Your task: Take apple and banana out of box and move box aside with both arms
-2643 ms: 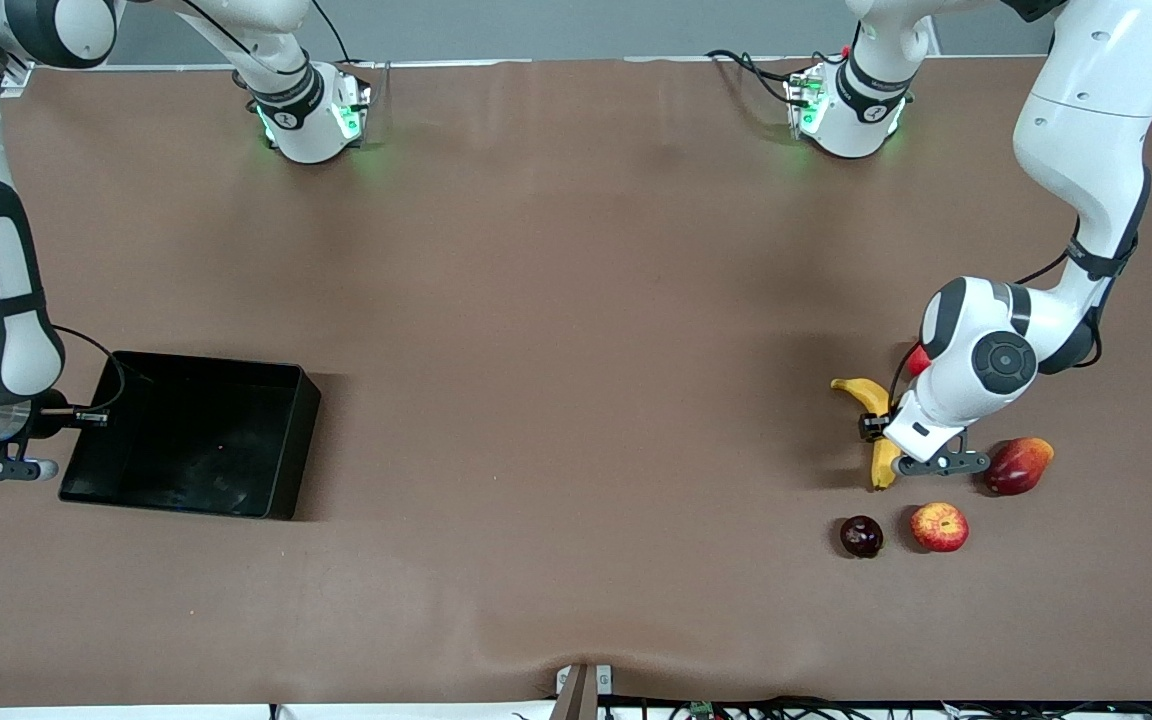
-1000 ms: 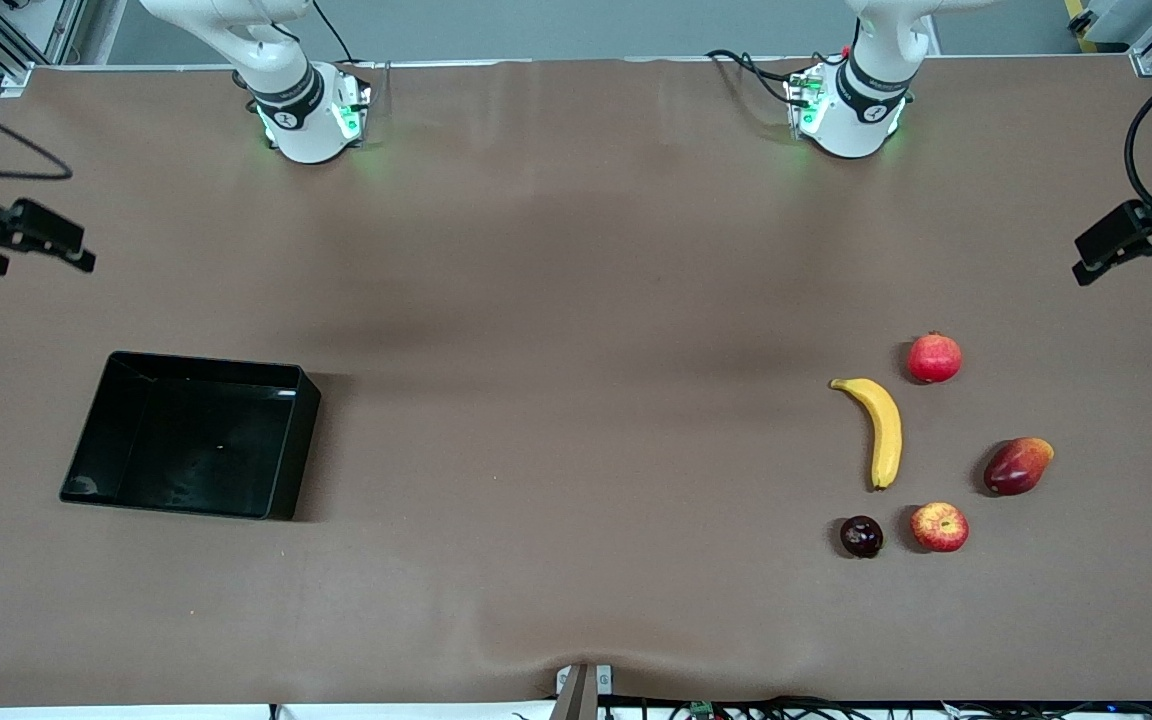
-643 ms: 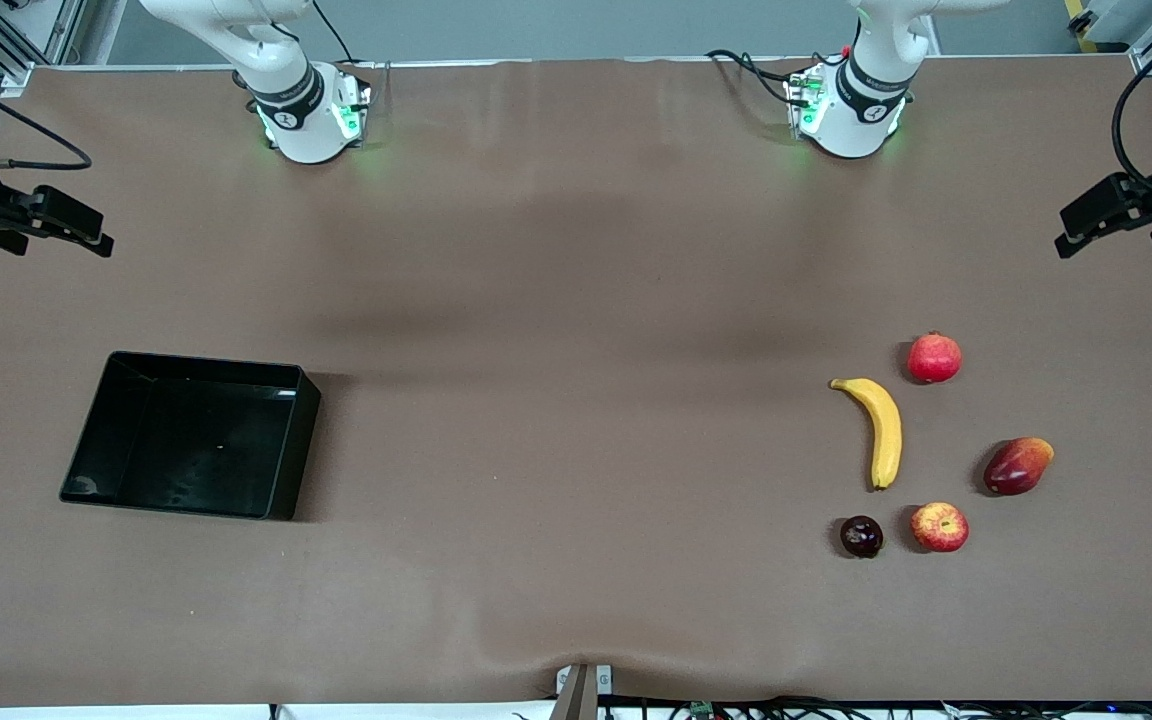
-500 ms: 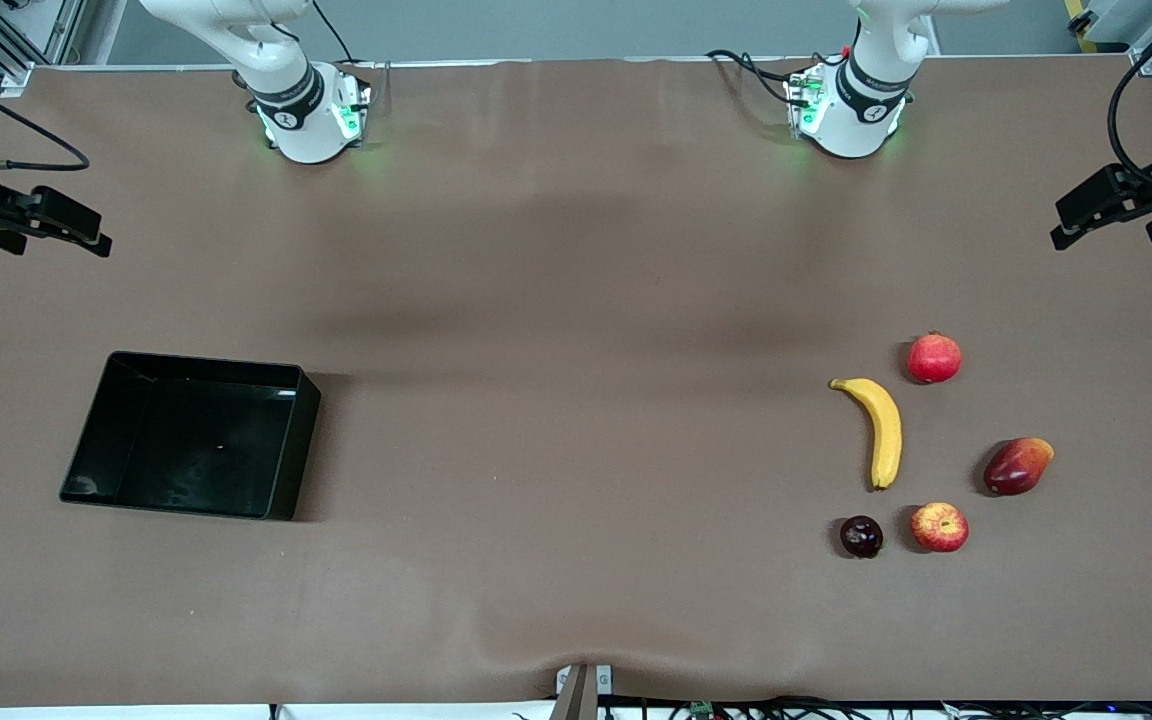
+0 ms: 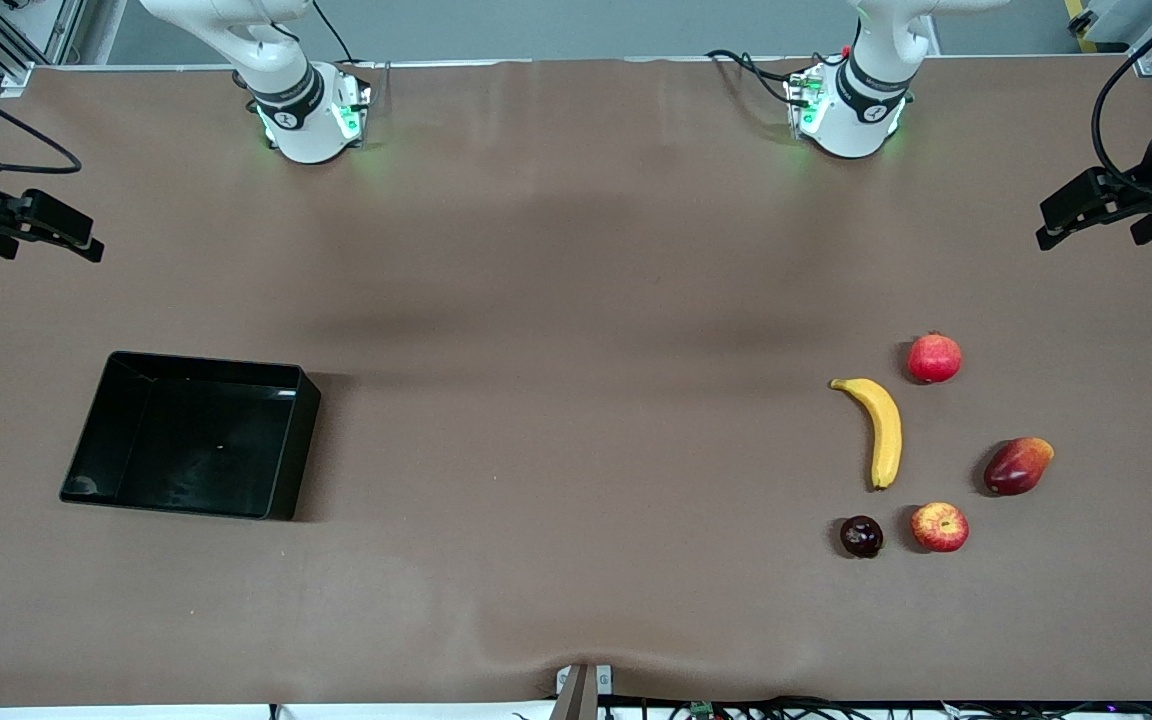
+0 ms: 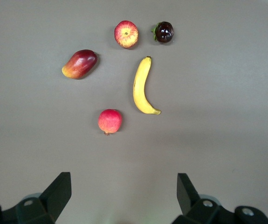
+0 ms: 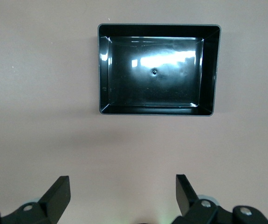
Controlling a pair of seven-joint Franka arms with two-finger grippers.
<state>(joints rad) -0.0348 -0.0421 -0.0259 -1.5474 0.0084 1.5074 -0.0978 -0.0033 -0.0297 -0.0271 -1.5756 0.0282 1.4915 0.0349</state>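
The yellow banana [image 5: 882,430] [image 6: 142,86] lies toward the left arm's end of the table. The red-and-yellow apple [image 5: 939,527] [image 6: 126,34] rests nearer the front camera than the banana. The empty black box [image 5: 294,445] [image 7: 208,70] stands toward the right arm's end. My left gripper [image 5: 1091,225] [image 6: 123,186] hangs high and open over the table's edge at its own end, holding nothing. My right gripper [image 5: 46,238] [image 7: 123,186] hangs open and empty over the edge at the box's end.
A dark plum [image 5: 861,536] [image 6: 163,31] lies beside the apple. A red pomegranate [image 5: 934,358] [image 6: 110,121] and a red-orange mango [image 5: 1017,465] [image 6: 79,64] lie near the banana. Both arm bases [image 5: 311,110] [image 5: 846,105] stand along the table's edge farthest from the front camera.
Both arms have lifted from the banana and the box to the table's ends. In the last second the left gripper drifted inward; the right one barely moved. Fruits and box stay put.
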